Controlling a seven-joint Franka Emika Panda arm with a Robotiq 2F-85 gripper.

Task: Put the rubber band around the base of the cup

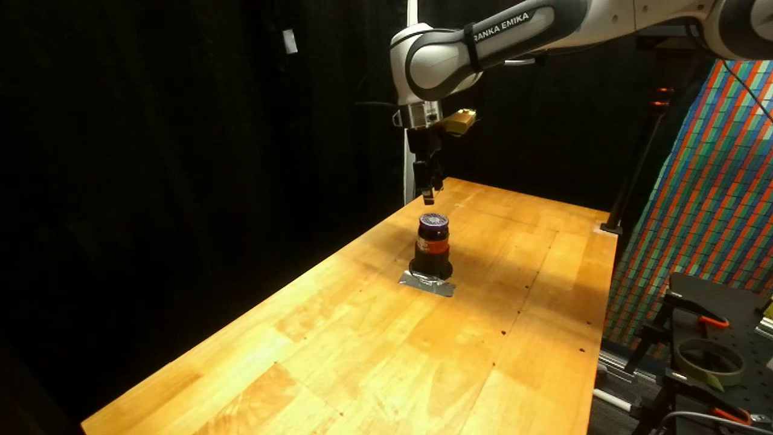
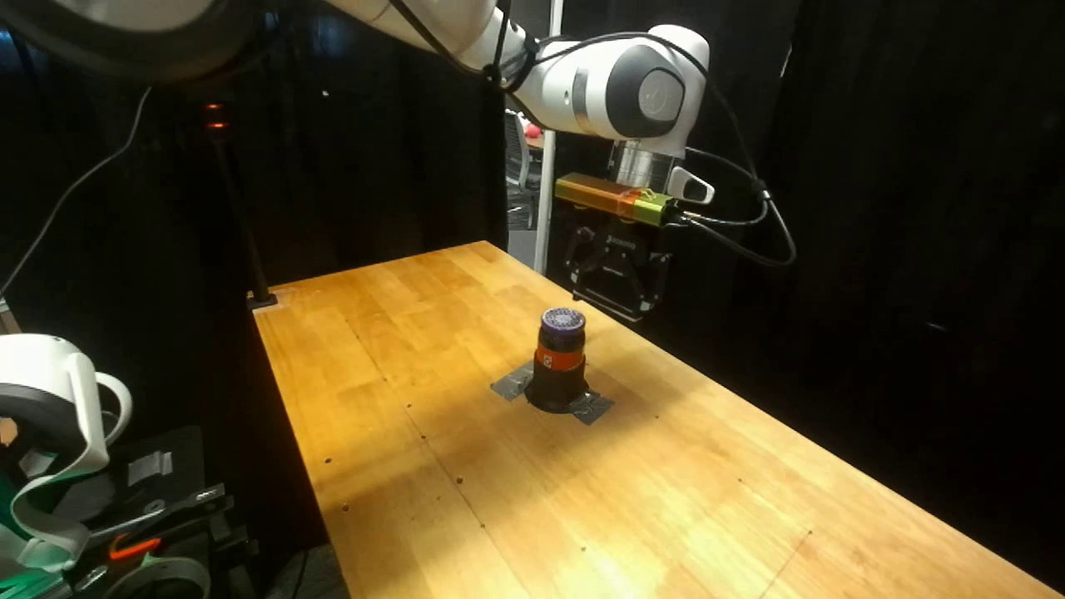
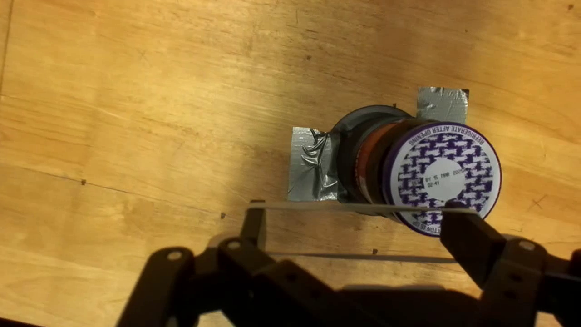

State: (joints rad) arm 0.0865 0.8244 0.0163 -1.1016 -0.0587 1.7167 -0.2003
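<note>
The cup is a small dark jar with a purple-and-white lid and an orange band; it stands upright in both exterior views (image 1: 433,244) (image 2: 561,358). Its lid faces up in the wrist view (image 3: 445,179). A wider black base (image 2: 556,389) surrounds its bottom. My gripper is open above the table near the cup in both exterior views (image 1: 430,196) (image 2: 609,301). The pale rubber band (image 3: 308,206) is stretched around both fingers, as the wrist view shows. In that view my gripper (image 3: 357,227) overlaps the near edge of the lid; it is not touching the cup.
Grey tape strips (image 3: 313,163) (image 2: 592,407) fix the black base to the wooden table (image 1: 362,338). The table's long edges run well clear of the cup on both sides. A black post (image 1: 613,226) stands at a table corner. A dark cart with tools (image 1: 718,326) is beside the table.
</note>
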